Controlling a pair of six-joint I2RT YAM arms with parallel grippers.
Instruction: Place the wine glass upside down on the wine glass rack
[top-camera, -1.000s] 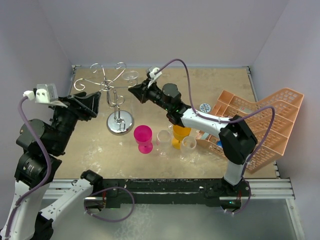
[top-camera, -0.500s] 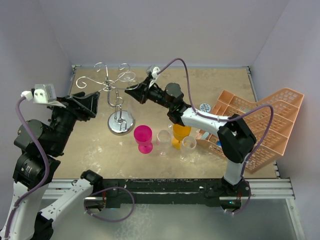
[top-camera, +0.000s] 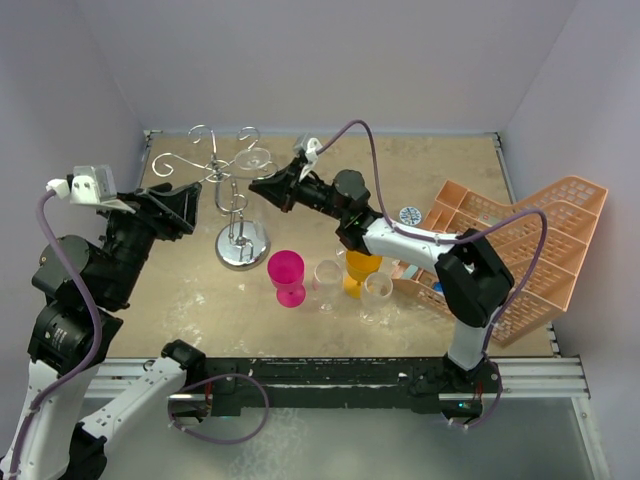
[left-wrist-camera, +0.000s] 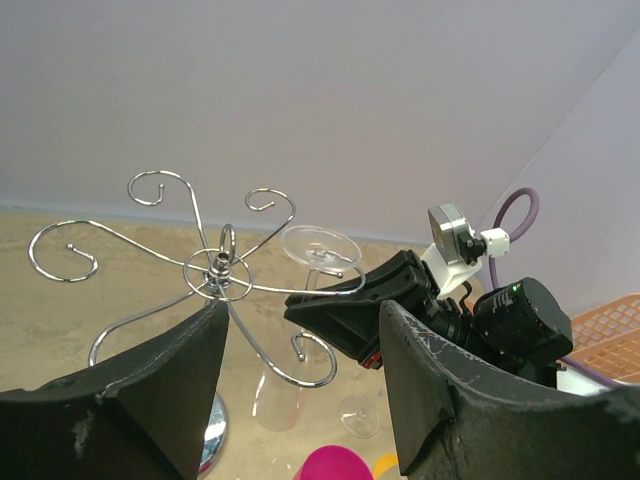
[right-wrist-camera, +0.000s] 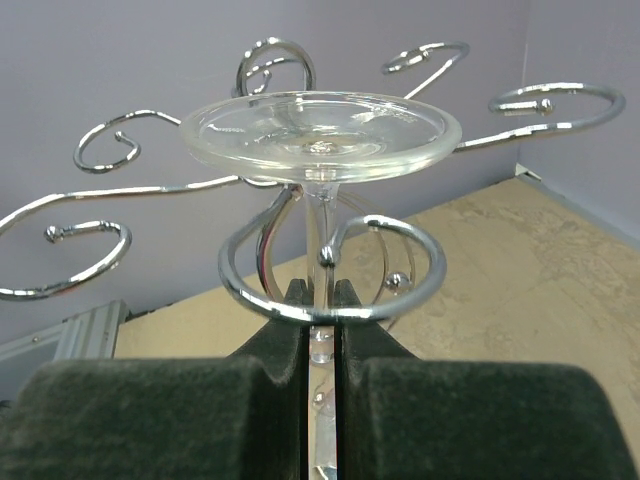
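Wine glass inverted, foot up, stem inside scroll curl of wine glass rack, foot just above curl. Left gripper part open, apart from rack, on its left. Right gripper pinching glass stem below curl. Near rack base: magenta goblet, clear glass, orange cup, second clear glass. Round disc, print unreadable. Peach crate at right holds small blue item, perhaps cup.

Inverted wine glass at rack scroll; cups before rack; crate far right.
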